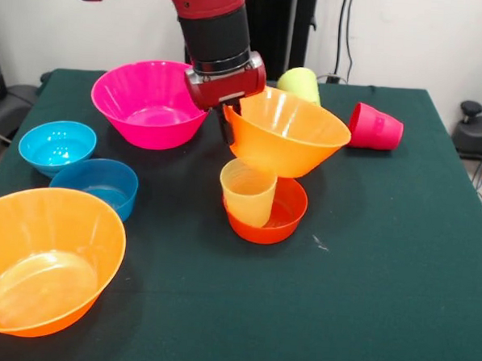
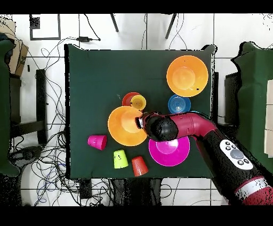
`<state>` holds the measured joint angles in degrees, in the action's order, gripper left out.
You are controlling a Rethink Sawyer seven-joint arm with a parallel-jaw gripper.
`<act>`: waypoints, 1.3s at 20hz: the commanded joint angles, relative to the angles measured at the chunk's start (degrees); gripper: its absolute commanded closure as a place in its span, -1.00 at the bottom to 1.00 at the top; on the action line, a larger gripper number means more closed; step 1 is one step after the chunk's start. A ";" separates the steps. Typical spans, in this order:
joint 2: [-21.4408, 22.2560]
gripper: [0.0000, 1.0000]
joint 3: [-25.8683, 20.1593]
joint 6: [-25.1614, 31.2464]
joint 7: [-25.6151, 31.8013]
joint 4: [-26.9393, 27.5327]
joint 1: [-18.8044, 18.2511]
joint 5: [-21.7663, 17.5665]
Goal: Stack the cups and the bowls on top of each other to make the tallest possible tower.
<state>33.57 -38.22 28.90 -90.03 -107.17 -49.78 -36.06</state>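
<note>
Orange bowl, large and tilted, is hanging above the green tabletop, its rim pinched in the robot's jaws. It is hovering just behind a pale yellow cup standing inside a small red-orange bowl. A magenta bowl is sitting nearby.

The large orange bowl held tilted hides part of the gripper and part of the lime green cup behind it, while the near-left orange bowl is cut by the picture's edge.
</note>
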 commanded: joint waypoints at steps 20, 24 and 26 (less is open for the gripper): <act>15.38 1.00 3.76 13.62 -4.28 -4.84 1.45 12.80; 19.64 1.00 2.88 15.48 -3.09 -5.73 1.03 15.85; 20.30 1.00 2.71 16.39 -2.56 -5.80 1.00 16.93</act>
<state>46.53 -36.17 37.22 -90.04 -109.56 -49.46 -23.27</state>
